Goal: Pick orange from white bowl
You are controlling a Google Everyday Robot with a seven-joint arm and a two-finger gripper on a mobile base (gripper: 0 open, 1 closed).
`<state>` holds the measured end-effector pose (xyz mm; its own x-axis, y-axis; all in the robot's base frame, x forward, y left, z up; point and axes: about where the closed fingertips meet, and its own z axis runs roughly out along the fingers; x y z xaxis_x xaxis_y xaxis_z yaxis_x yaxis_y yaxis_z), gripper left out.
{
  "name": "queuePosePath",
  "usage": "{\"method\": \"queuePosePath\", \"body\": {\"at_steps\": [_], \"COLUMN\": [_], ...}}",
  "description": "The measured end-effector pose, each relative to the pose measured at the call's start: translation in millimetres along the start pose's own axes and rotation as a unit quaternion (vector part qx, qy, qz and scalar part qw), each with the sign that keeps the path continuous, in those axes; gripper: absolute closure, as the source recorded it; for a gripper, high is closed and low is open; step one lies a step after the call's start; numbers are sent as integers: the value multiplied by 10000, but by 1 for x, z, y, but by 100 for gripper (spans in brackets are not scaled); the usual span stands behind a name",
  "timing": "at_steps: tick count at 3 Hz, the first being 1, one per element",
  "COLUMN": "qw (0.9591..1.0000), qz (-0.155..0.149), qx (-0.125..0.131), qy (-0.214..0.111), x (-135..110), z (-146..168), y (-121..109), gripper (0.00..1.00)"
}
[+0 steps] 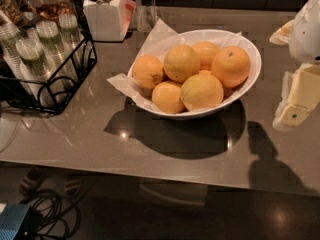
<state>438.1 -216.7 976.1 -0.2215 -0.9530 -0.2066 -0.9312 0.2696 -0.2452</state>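
The orange (230, 66) sits propped on paler fruits (202, 91) at 3 o'clock in the white bowl (210, 33) on the worktop (100, 134), likely easiest to reach for the gripper (296, 98) beside that rim; its jaws are open.

Glossy grey table (75, 136) with white bowl (254, 59), black wire rack (75, 79) and white lidded jar (105, 19); gripper (294, 104) above its right side.
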Motion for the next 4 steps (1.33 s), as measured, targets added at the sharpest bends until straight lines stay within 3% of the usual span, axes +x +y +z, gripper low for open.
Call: {"method": "queuePosePath", "body": {"at_steps": [2, 4], "qw": [9999, 9969], "qz": [-96, -334], "qx": [33, -278], "qy": [-100, -660], "x": [-9, -46], "z": [-2, 12], "y": [-9, -59], "gripper": [0, 0]}}
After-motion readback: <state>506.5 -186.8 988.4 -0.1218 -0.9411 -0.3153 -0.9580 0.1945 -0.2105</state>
